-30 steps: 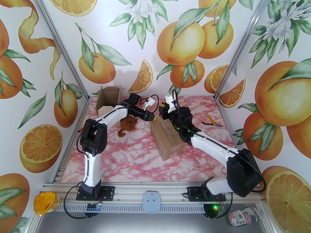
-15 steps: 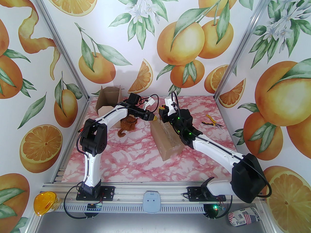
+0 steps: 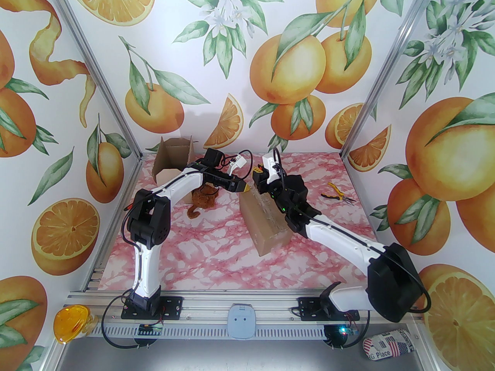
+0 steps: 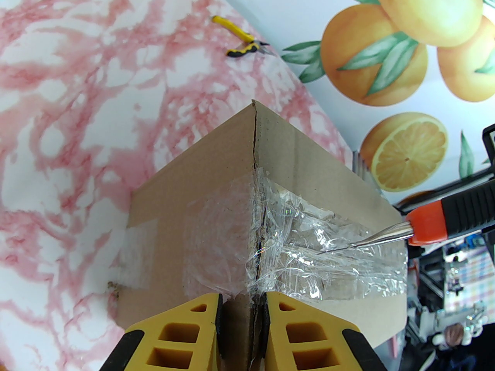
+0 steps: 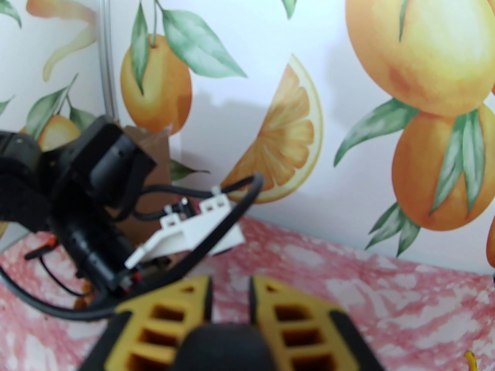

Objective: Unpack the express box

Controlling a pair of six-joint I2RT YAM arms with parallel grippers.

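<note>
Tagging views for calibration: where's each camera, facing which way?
Top external: above, behind the bases, looking down at the table; left arm, right arm.
Left wrist: on that wrist, facing the taped box; left gripper pinches its corner edge.
Right wrist: on that wrist, facing the back wall; right gripper holds a pointed tool.
Shared: top and left wrist both show the pliers.

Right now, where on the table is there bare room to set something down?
Bare: the near strip of table between the arm bases and the taped box; the far right corner behind the pliers. Crowded: far left, open carton and plush toy.
</note>
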